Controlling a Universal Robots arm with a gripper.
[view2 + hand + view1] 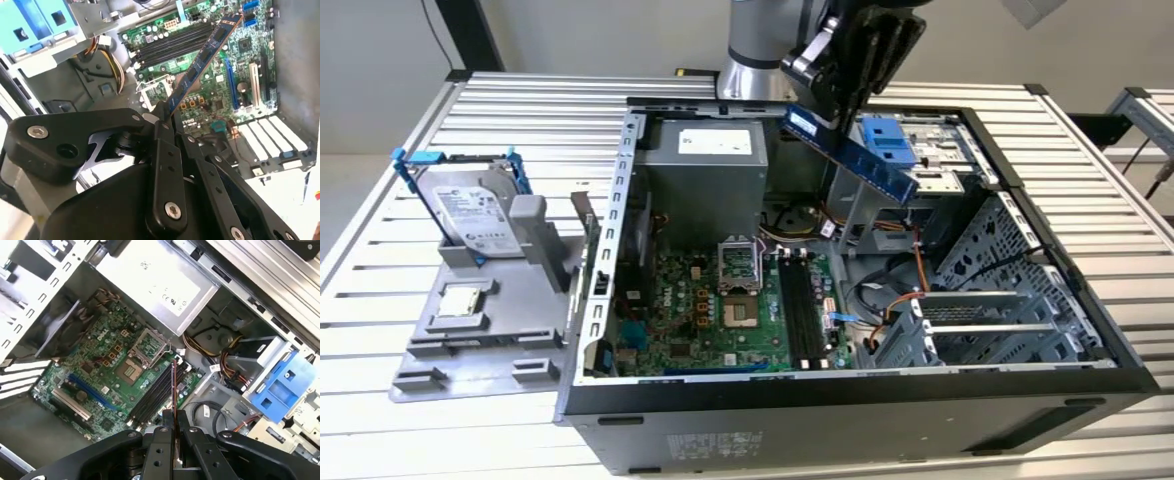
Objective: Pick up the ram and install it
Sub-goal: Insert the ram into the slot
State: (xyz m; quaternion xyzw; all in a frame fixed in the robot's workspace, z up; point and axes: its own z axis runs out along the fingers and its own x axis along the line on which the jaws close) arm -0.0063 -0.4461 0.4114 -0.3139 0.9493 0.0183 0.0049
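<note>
Over the slatted surface (520, 100) and its open case (854, 392), the hand (838, 115) clamps the ram (881, 170) above the memory slots (798, 300): lifted, not yet seated.

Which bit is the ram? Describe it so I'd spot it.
Find the open computer case. Above it the black gripper is shut on the ram, a long, thin blue-green stick held tilted in the air. The silver hard drive outside the case is broad and boxy by contrast.
</note>
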